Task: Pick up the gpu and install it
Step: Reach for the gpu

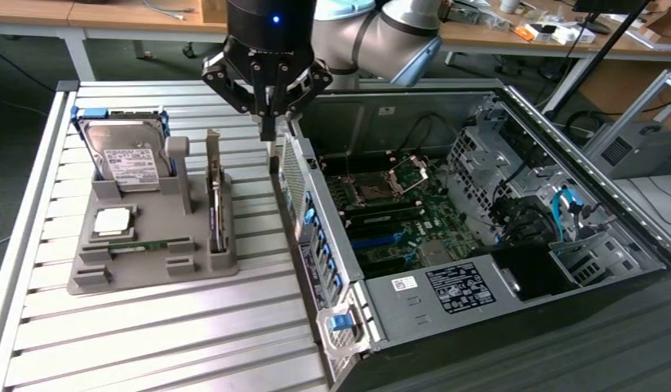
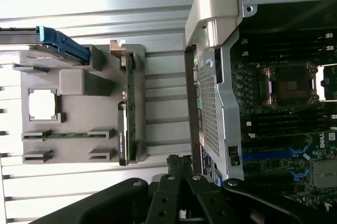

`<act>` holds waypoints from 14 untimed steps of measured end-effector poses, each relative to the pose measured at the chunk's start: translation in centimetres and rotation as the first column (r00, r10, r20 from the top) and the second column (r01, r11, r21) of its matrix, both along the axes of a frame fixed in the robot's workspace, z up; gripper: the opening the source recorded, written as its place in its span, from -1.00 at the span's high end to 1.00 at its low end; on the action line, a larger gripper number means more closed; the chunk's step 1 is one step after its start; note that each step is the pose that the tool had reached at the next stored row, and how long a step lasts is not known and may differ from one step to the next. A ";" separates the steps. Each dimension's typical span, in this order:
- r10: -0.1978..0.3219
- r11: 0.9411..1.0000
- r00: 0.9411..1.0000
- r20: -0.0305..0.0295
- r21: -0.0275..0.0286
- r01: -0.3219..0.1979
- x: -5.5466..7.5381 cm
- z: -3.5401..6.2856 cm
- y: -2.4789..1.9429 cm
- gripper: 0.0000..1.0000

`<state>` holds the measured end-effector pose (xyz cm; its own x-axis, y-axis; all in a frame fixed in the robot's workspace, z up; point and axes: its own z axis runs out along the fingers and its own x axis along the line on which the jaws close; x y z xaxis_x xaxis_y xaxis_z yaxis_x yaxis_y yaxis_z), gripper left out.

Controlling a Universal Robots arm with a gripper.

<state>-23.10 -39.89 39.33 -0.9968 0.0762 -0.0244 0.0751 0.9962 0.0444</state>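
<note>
We see the gpu (image 1: 215, 208) as a dark edge over a green board. Its holder (image 1: 139, 269) is plain pale grey, on a silver table (image 1: 150, 335) ribbed with parallel slats. The hard drive (image 1: 134, 159) is silver, white-labelled, blue-trimmed. The motherboard (image 1: 406, 216) is green with blue slots. The gripper (image 1: 268, 135) is black.

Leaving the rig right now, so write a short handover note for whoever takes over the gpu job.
Gripper: shut, empty, hanging between the gray holder and the open computer case, close to the case's edge.
Gpu: standing on edge in the holder, on the side nearest the case, not gripped.
Done: nothing that shows.
Left: gpu not yet picked up, not yet installed in the case.
</note>
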 end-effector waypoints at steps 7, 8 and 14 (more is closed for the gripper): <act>0.000 1.000 1.000 0.000 0.000 0.000 -0.3 0.00 0.00 0.79; 0.000 1.000 1.000 0.000 0.000 0.000 -0.4 0.00 0.00 0.79; 0.000 1.000 1.000 0.000 0.000 0.000 -0.7 0.00 0.00 0.79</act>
<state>-23.82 -39.90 39.33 -0.9968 0.0762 -0.0245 0.0751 0.9962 0.0443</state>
